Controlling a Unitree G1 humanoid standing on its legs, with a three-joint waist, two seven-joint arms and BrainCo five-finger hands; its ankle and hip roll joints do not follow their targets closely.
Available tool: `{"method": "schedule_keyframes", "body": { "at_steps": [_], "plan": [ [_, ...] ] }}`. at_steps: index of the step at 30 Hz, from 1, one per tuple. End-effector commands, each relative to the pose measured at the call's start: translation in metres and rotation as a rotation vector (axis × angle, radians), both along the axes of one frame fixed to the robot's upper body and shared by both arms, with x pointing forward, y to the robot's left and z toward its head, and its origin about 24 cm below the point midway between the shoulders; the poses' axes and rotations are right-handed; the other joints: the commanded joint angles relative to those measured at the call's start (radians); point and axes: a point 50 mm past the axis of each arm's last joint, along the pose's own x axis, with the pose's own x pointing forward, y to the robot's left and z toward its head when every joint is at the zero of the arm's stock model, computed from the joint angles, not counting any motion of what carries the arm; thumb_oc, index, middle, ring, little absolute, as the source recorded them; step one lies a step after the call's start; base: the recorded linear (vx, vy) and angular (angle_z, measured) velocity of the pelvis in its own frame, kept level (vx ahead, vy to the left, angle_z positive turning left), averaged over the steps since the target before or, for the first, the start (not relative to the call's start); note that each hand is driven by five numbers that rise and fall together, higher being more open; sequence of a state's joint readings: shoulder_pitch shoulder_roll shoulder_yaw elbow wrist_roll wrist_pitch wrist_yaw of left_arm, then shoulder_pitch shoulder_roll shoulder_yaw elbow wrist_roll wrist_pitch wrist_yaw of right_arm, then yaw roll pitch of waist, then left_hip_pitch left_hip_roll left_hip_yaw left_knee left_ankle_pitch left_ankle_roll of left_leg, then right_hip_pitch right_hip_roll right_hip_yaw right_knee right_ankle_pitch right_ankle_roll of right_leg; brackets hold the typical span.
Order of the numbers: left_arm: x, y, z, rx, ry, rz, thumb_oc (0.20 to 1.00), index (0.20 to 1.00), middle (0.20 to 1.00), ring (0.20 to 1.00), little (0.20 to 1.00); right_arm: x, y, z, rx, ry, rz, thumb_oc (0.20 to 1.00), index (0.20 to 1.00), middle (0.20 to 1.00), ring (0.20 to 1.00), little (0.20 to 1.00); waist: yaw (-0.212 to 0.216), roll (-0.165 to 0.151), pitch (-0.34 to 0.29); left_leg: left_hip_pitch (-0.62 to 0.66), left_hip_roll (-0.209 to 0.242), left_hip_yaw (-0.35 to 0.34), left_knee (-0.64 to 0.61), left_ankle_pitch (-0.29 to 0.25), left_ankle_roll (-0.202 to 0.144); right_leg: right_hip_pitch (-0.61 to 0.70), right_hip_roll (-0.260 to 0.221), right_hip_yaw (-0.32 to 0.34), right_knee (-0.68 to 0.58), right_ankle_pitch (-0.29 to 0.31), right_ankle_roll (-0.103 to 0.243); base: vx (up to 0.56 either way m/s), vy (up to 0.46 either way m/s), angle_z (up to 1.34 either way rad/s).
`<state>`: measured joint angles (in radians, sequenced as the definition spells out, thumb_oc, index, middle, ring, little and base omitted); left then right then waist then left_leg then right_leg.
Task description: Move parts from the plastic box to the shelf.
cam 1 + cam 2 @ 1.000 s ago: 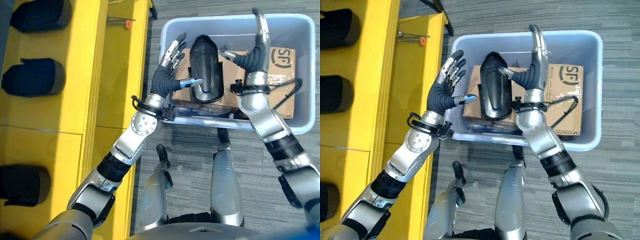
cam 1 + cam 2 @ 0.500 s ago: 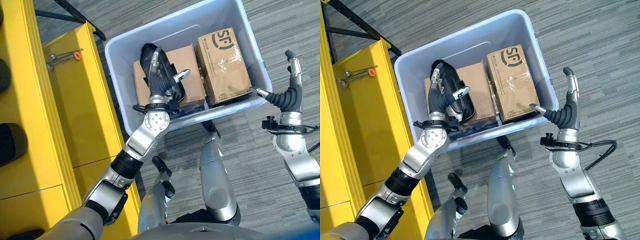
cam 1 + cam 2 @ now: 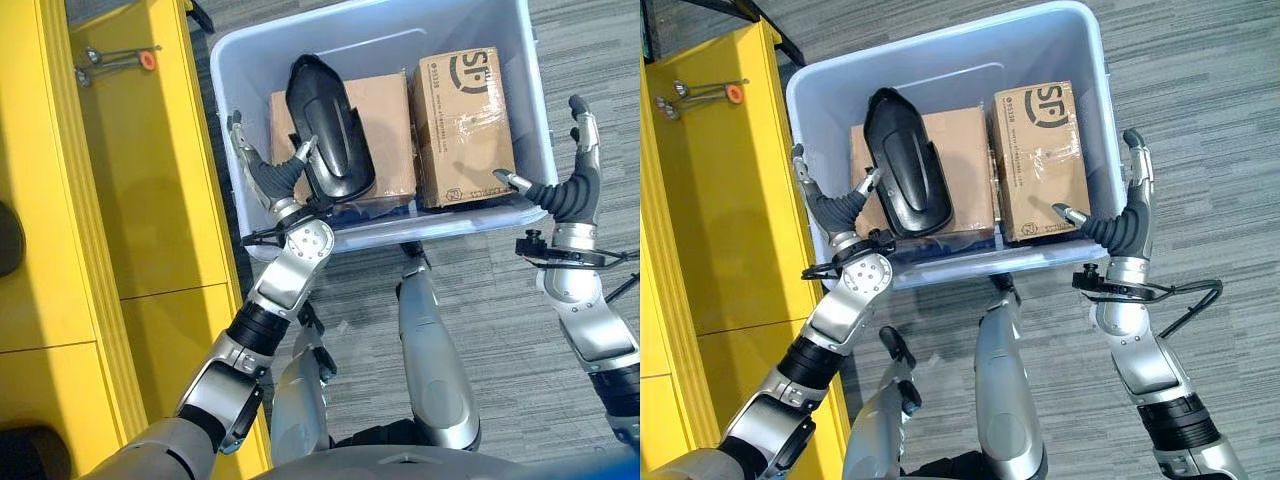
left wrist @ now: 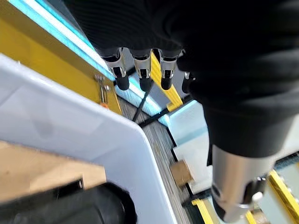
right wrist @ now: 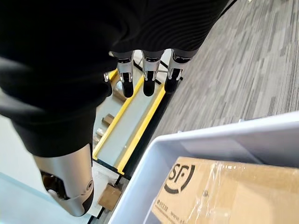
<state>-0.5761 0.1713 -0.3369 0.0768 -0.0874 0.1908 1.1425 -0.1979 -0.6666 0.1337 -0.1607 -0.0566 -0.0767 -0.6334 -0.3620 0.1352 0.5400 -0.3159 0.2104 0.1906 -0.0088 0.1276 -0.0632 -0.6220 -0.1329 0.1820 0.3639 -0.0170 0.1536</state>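
A grey carpet-tile floor [image 3: 500, 330] lies under a pale blue plastic box [image 3: 240, 60], with the yellow shelf [image 3: 150, 200] just to its left; wrenches [image 3: 115, 62] rest on a far ledge. In the box a black moulded part [image 3: 328, 130] lies on a cardboard carton [image 3: 385, 115]; a printed, taped carton [image 3: 465, 125] sits to the right. The left hand [image 3: 268, 178] at the box's left wall and the right hand [image 3: 570, 185] outside its right wall hold nothing, fingers straight.

Left robot hand [image 4: 196, 70] up front, fingers [image 4: 141, 70] straight and thumb apart, holding nothing. Past them sits the pale plastic box [image 4: 84, 135] wall, a brown carton [image 4: 42, 172] inside with a black part [image 4: 79, 207] beside it, and the yellow shelf [image 4: 51, 70] behind.
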Motion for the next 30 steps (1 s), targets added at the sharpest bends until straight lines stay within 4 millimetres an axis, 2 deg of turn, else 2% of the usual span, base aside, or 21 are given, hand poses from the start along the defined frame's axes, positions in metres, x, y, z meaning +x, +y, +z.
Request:
{"method": "schedule_keyframes", "body": {
  "at_steps": [1,4,9,10,15,22,23,30],
  "plan": [
    [0.009,0.031,0.015,0.132,-0.057,0.111,1.0,1.0,1.0,1.0,1.0,-0.001,0.006,0.0,0.144,-0.05,0.003,1.0,1.0,1.0,1.0,1.0,-0.004,-0.113,-0.02,-0.016,-0.021,0.033,0.084,-0.116,-0.028,0.071,0.08,-0.072,-0.107,-0.015,-0.07,-0.01,-0.056,0.18],
    [0.017,0.023,0.017,0.209,-0.013,0.042,1.0,1.0,1.0,1.0,1.0,0.002,0.008,0.0,0.148,-0.038,0.014,1.0,1.0,1.0,1.0,1.0,-0.002,-0.128,-0.02,-0.041,-0.021,0.028,0.088,-0.112,-0.029,0.054,0.088,-0.074,-0.107,-0.011,-0.072,-0.01,-0.042,0.08],
    [0.027,0.013,0.007,0.19,0.094,-0.021,1.0,1.0,1.0,1.0,1.0,0.005,0.008,0.0,0.153,-0.016,0.022,1.0,1.0,1.0,1.0,1.0,-0.012,-0.149,-0.02,-0.082,-0.02,0.035,0.124,-0.119,-0.029,0.023,0.096,-0.071,-0.096,-0.007,-0.076,0.0,0.001,-0.01],
    [0.028,0.008,0.009,0.194,0.085,-0.046,1.0,1.0,1.0,1.0,1.0,0.005,0.008,-0.001,0.146,-0.01,0.03,1.0,1.0,1.0,1.0,1.0,-0.015,-0.161,-0.02,-0.095,-0.019,0.04,0.132,-0.121,-0.03,0.011,0.101,-0.071,-0.093,-0.004,-0.076,0.0,0.0,0.0],
    [0.029,-0.002,0.013,0.213,0.097,-0.067,1.0,1.0,1.0,1.0,1.0,0.006,0.009,-0.004,0.159,0.008,0.037,1.0,1.0,1.0,1.0,1.0,-0.015,-0.182,-0.02,-0.111,-0.012,0.044,0.146,-0.127,-0.03,0.003,0.107,-0.076,-0.095,0.001,-0.078,0.0,-0.046,0.01],
    [0.03,0.003,0.003,0.173,0.149,-0.007,1.0,1.0,1.0,1.0,1.0,0.005,0.007,-0.006,0.18,0.015,0.018,1.0,1.0,1.0,1.0,1.0,-0.013,-0.19,-0.02,-0.119,-0.008,0.042,0.153,-0.128,-0.032,0.005,0.11,-0.077,-0.096,0.0,-0.079,0.01,-0.032,0.0],
    [0.03,0.003,-0.006,0.135,0.189,-0.02,1.0,1.0,1.0,1.0,1.0,0.005,0.006,-0.008,0.19,0.019,0.009,1.0,1.0,1.0,1.0,1.0,-0.008,-0.191,-0.02,-0.127,-0.009,0.039,0.157,-0.128,-0.032,-0.001,0.108,-0.079,-0.093,0.0,-0.079,0.01,-0.043,0.01],
    [0.031,0.002,-0.022,0.058,0.254,0.001,1.0,1.0,1.0,1.0,1.0,0.005,0.005,-0.009,0.202,0.027,0.001,1.0,1.0,1.0,1.0,1.0,-0.005,-0.2,-0.02,-0.149,-0.008,0.038,0.169,-0.127,-0.03,-0.019,0.11,-0.081,-0.087,0.001,-0.08,0.01,-0.018,0.01]
  ]
}}
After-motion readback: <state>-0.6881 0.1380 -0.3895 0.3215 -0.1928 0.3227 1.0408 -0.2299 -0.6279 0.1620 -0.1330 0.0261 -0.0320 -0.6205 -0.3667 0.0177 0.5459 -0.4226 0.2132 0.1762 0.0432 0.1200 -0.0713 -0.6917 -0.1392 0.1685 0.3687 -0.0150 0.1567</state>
